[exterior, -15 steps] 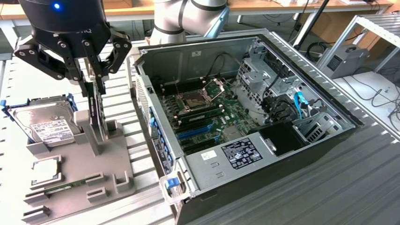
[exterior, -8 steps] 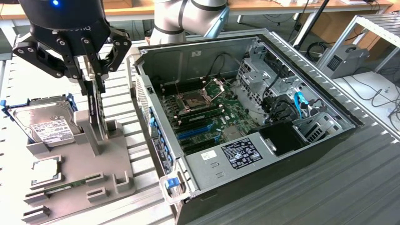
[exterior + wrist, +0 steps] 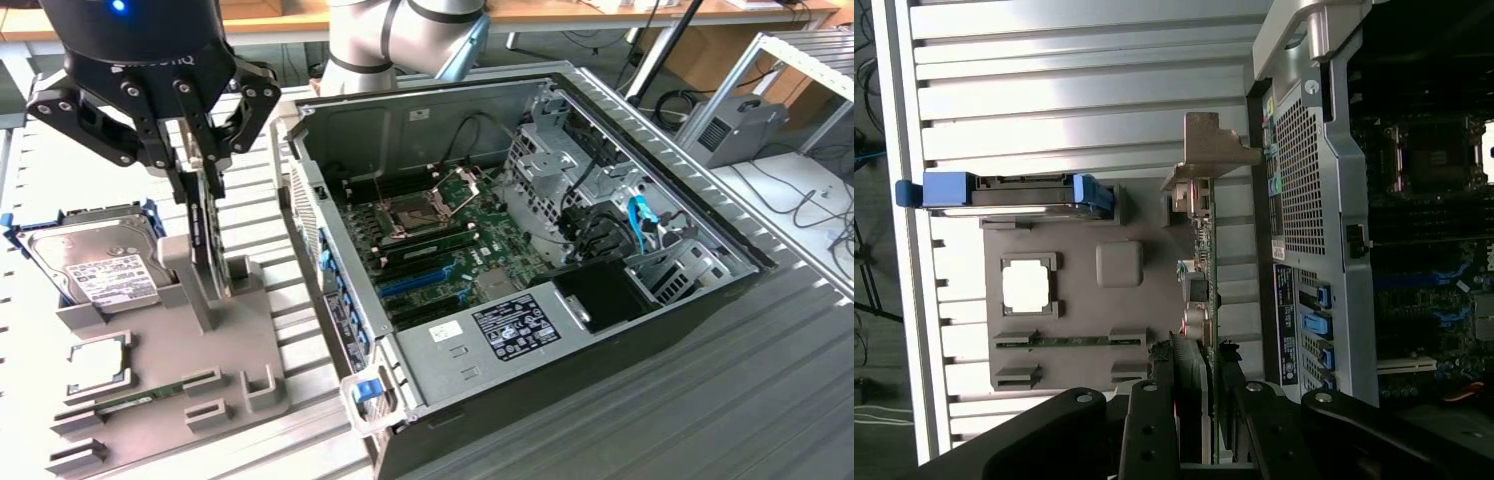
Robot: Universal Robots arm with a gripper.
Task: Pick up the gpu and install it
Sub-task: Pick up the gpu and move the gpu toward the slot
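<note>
The gpu (image 3: 204, 240) is a thin black card seen edge-on, standing upright over the grey holder block (image 3: 200, 345) on the exterior view's left. My gripper (image 3: 198, 180) comes down from above and is shut on the card's upper edge. The card's lower end sits at the holder's upright posts; I cannot tell whether it is clear of them. In the wrist view the gpu (image 3: 1204, 250) runs away from my gripper (image 3: 1199, 365), its silver bracket (image 3: 1209, 150) at the far end. The open computer case (image 3: 694, 225) lies to the exterior view's right, blue expansion slots (image 3: 420, 280) showing on its board.
The holder block also carries a hard drive (image 3: 100, 265) in a blue carrier, a square processor (image 3: 100, 365) and a green memory stick (image 3: 140, 398). Inside the case sit a power supply (image 3: 514, 325) and drive cages (image 3: 561, 150). The case wall (image 3: 307, 200) stands close beside the card.
</note>
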